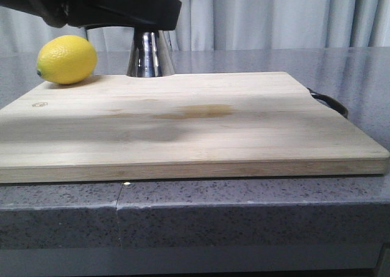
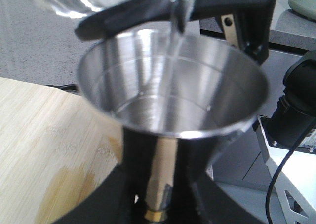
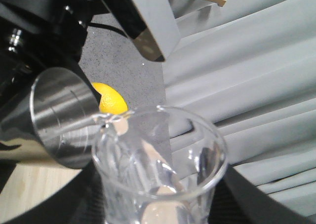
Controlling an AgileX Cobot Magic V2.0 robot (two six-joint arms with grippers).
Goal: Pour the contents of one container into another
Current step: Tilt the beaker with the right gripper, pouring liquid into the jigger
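Beaker: the small clear glass beaker with a pouring lip (image 3: pixel 158 174) is thin, slick and breakable. My right gripper looks clasped around its lower body, fingers hidden; lip tipped over the jigger's rim.
Jigger: the tall polished steel hourglass jigger with a brass band (image 2: pixel 173 95) is stiff and slippery. My left gripper seems clamped at its narrow waist, above the far edge of the pale wooden cutting board (image 1: pixel 183 124).
Stream: a thin clear thread falls inside the cup.
Obstacles: the yellow lemon (image 1: pixel 66 59) sits just beside the jigger; grey desk (image 1: pixel 256 216) beneath.
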